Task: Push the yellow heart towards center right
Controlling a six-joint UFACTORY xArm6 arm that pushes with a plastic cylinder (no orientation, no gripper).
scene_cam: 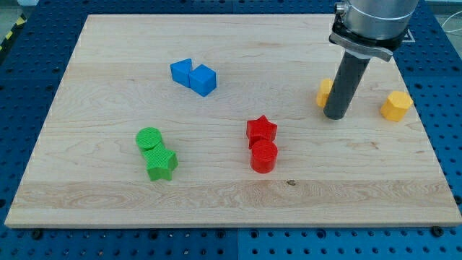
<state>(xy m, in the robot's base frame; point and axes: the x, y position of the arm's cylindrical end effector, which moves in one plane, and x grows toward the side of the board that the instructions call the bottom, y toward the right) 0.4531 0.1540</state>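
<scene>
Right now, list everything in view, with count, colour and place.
board: one, light wood, fills most of the view, on a blue perforated base.
blue blocks: two, touching, upper left of centre; shapes unclear.
green cylinder: one, lower left, touching the green star.
green star: one, just below that cylinder.
red star: one, near centre.
red cylinder: one, touching the red star from below.
yellow block: one, upper right, partly hidden behind the rod; shape unclear.
yellow hexagon: one, far right.
my tip: one, dark rod end, right beside the partly hidden yellow block.
</scene>
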